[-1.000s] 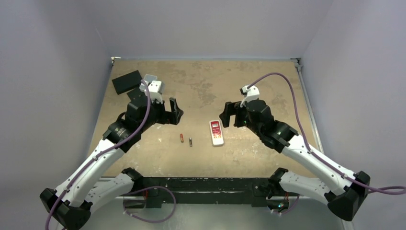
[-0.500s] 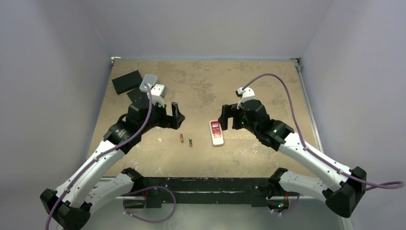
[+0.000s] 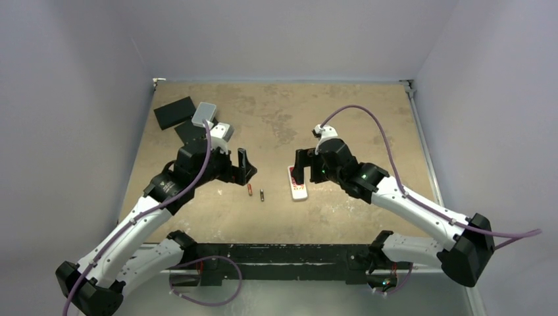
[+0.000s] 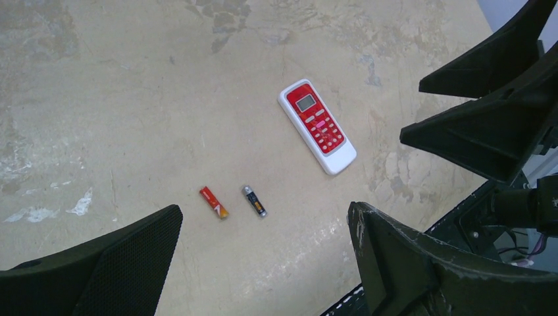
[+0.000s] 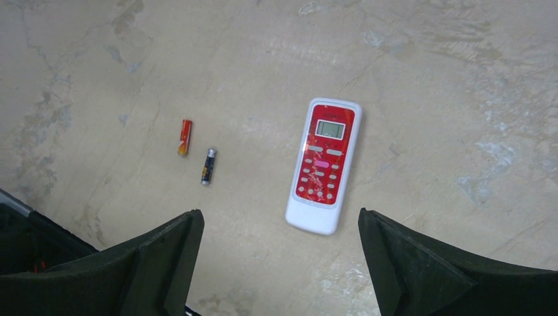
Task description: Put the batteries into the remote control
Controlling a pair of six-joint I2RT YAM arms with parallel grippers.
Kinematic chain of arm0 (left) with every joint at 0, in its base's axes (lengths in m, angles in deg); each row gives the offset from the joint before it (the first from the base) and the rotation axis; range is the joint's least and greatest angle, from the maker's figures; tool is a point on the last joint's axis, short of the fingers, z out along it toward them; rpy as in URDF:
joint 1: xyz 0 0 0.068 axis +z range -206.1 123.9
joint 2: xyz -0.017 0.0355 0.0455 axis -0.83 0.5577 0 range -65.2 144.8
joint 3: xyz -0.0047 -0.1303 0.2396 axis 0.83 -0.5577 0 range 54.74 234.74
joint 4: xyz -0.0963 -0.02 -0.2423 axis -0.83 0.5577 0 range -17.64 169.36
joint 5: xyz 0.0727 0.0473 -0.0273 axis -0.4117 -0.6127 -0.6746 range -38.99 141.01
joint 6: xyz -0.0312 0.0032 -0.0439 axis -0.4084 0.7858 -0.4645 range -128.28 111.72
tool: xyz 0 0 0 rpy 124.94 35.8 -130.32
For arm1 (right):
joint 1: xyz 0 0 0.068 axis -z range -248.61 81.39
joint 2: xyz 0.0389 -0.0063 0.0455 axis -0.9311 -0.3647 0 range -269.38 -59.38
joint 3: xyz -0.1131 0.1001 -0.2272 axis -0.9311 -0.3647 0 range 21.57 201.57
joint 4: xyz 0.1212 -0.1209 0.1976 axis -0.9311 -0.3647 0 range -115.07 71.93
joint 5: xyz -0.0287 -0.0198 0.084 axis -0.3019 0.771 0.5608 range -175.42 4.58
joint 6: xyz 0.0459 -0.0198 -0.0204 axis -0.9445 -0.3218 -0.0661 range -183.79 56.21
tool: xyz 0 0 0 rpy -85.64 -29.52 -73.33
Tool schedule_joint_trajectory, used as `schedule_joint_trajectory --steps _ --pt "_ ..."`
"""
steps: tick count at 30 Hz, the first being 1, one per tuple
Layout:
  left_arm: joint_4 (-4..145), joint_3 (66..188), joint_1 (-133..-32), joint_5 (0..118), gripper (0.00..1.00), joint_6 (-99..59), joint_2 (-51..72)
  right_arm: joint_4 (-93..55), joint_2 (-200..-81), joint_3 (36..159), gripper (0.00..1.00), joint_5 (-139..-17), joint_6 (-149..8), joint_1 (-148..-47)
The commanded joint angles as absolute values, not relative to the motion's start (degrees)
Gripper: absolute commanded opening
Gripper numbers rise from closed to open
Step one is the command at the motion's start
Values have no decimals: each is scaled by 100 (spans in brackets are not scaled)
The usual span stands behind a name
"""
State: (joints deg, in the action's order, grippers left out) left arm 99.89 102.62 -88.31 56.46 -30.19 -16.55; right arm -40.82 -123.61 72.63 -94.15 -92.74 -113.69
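Note:
The remote control (image 3: 299, 187) lies face up on the tan table, its red panel showing in the left wrist view (image 4: 317, 126) and the right wrist view (image 5: 324, 164). To its left lie the two batteries, side by side and apart: a reddish-orange battery (image 3: 249, 190) (image 4: 214, 202) (image 5: 185, 137) and a dark battery (image 3: 262, 195) (image 4: 254, 201) (image 5: 208, 166). My left gripper (image 3: 243, 168) (image 4: 265, 214) hangs open high above and behind the batteries, holding nothing. My right gripper (image 3: 304, 168) (image 5: 279, 214) hangs open over the remote's far end, also holding nothing.
Two flat black slabs (image 3: 174, 112) (image 3: 191, 131) and a light grey rounded box (image 3: 204, 113) sit at the table's back left, behind my left arm. The black base rail (image 3: 276, 253) runs along the near edge. Walls close in the left, far and right sides.
Both arms have moved inward toward the table's middle: the left gripper toward the batteries, the right gripper leftward over the remote. Both stayed open; the objects have not moved.

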Motion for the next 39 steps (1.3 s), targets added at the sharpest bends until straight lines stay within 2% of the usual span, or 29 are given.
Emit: schedule_joint_trajectory --steps 1,24,39 --pt "9878 10238 -8810 5767 99 -3018 -1806 -4012 -12499 7272 99 -9431 -9591 -11545" --pt "9750 9936 -8810 5944 99 -3106 -1904 -4645 -14351 7722 99 -10407 -10259 -12142" --pt "9724 9930 -8806 5970 99 -3079 -1905 -5099 -15124 8157 92 -10950 -10651 -12309"
